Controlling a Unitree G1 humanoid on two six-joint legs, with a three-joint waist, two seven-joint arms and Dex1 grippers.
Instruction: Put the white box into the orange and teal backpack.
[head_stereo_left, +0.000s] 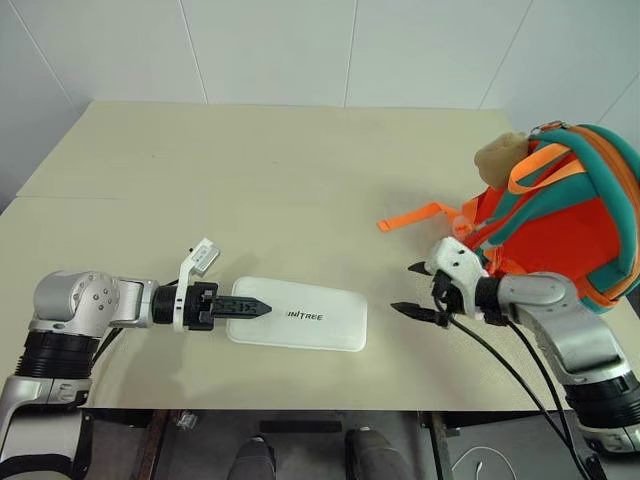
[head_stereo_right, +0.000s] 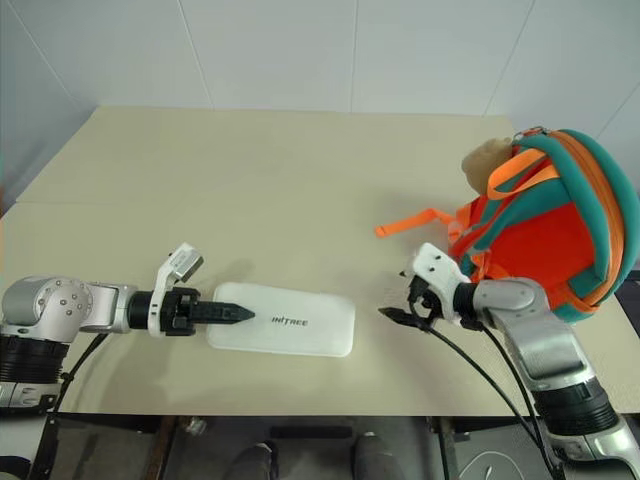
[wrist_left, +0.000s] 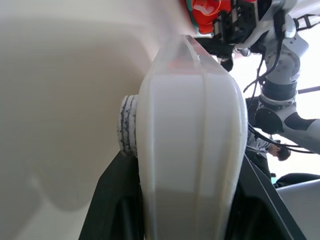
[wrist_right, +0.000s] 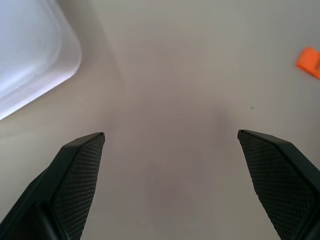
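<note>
Near edge of the table (head_stereo_left: 150, 160) first: I've got the white box (head_stereo_left: 310, 318) held flat, a little left of centre, long side running left to right, lettering up. It reads as a stiff, smooth shell with rounded corners, probably light but slippery, so I'd judge a pinch on the short end can let it swing or slide as it lifts. Gripping deeper over the edge, or backing it up from the other end, looks safer to me.

My left gripper (head_stereo_left: 250, 307) is on that left short end now, fingers closed down onto the box's edge; in the left wrist view the white shell (wrist_left: 192, 150) sits squeezed between the two black fingers (wrist_left: 112, 200). The box is held just above the table as far as I can tell.

Over to the right, my right gripper (head_stereo_left: 412, 290) hangs just off the box's right end, fingers spread wide, holding nothing, bare table between them.

Farther back on the right sits the orange and teal backpack (head_stereo_left: 560, 225), upright, well apart from the box, an orange strap (head_stereo_left: 415, 217) trailing left and a tan plush toy (head_stereo_left: 500, 155) at its top. I can't see an opening from here.
</note>
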